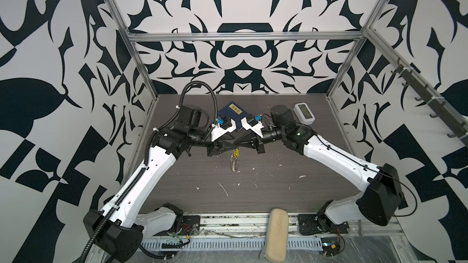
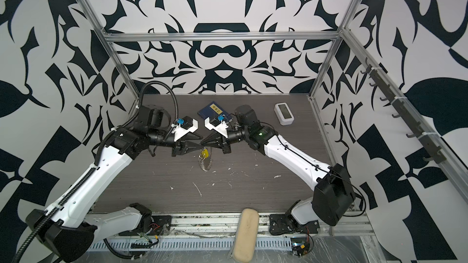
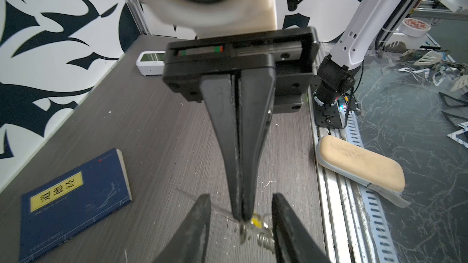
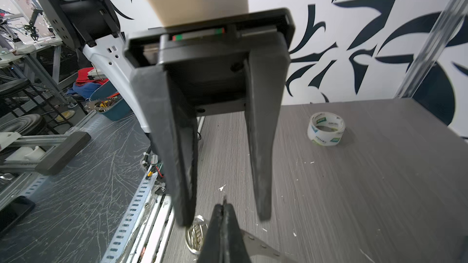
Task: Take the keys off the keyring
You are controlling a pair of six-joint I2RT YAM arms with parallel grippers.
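Two arms [image 1: 157,158] facing, left end effector [image 3: 241,199] parted, right end effector [image 4: 224,207] pinching keyring [image 1: 233,165], keys [image 1: 236,152] dangling, book [image 1: 231,112] behind.

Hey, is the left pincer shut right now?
No, in the right wrist view the left pincer has its two fingers well apart, with table showing between them.

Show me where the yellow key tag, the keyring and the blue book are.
yellow key tag [image 1: 236,152], in a top view, on the middle of the yellow plastic.
keyring [image 1: 233,165], in a top view, on its chain of small silver rings.
blue book [image 3: 83,211], in the left wrist view, on the bare blue cover.
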